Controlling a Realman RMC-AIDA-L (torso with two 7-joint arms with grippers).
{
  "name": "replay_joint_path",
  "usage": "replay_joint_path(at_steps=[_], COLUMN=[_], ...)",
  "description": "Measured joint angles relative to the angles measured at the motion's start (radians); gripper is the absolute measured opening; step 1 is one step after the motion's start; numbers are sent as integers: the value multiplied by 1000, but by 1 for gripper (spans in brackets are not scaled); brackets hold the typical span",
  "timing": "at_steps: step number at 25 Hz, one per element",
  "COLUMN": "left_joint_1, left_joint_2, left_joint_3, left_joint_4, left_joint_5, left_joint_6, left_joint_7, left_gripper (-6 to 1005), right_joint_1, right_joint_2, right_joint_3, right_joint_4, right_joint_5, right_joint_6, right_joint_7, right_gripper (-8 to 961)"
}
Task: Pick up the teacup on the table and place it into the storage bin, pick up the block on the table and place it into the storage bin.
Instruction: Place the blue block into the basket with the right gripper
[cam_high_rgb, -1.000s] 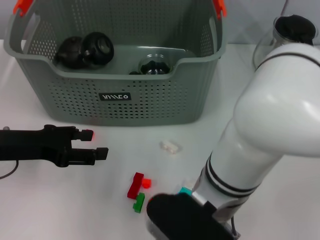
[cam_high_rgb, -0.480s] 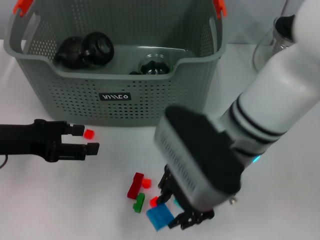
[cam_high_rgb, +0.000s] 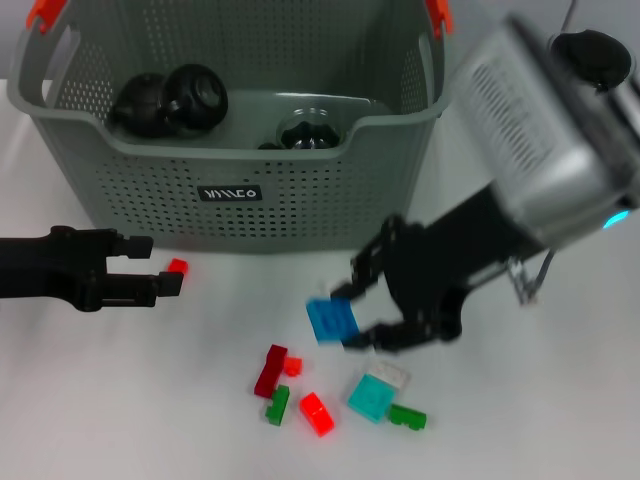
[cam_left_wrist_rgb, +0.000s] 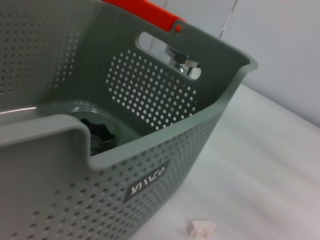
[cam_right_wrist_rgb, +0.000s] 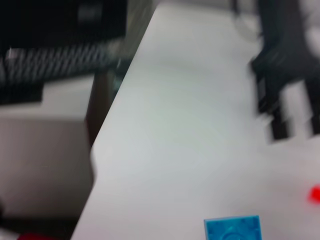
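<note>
counter (cam_high_rgb: 560, 400) is carrying everything. the storage bin (cam_high_rgb: 230, 190) is sitting at the far side, grey and perforated, with dark round cups (cam_high_rgb: 170, 100) already lying inside; from the head view i am not seeing any teacup left out on the counter.

my right end effector (cam_high_rgb: 362, 310) is hanging above the counter just in front of the bin's right front corner, closed on the blue block (cam_high_rgb: 332, 320), which is flat and pinched by one side. my left end effector (cam_high_rgb: 150, 268) is hovering low over the counter to the left, in front of the bin, fingers parted, nothing between them; a small red block (cam_high_rgb: 177, 266) is lying just beside its tips.

loose blocks are lying on the counter below the held one: a cyan block (cam_high_rgb: 371, 397), a dark red block (cam_high_rgb: 270, 370), a bright red block (cam_high_rgb: 317, 414), two small green blocks (cam_high_rgb: 278, 404), and a white block (cam_high_rgb: 392, 375).

handling judgement: the blue block is looking light, rigid, hard plastic with smooth faces, so likely slippery if pinched at a corner. i am judging the grip safest across two opposite flat sides, near the middle. not fragile; a short drop into the bin should be harmless. the bin's front wall is the thing to clear.
</note>
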Motion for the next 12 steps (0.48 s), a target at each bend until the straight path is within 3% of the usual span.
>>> replay_joint_path(at_steps=[5, 12], left_joint_1=[3, 6], left_joint_2=[-5, -17], left_joint_3=[12, 45], left_joint_4=[0, -4], left_joint_5=[1, 1], left_joint_6=[0, 29], left_joint_7=[5, 52], left_gripper=[785, 785], right_joint_1=[32, 128], right_joint_2=[-2, -3], right_joint_3=[151, 248], right_joint_4=[-24, 4], right_joint_5=[74, 90], right_joint_6=[-5, 122], right_joint_7=[-2, 43], right_gripper=[436, 434])
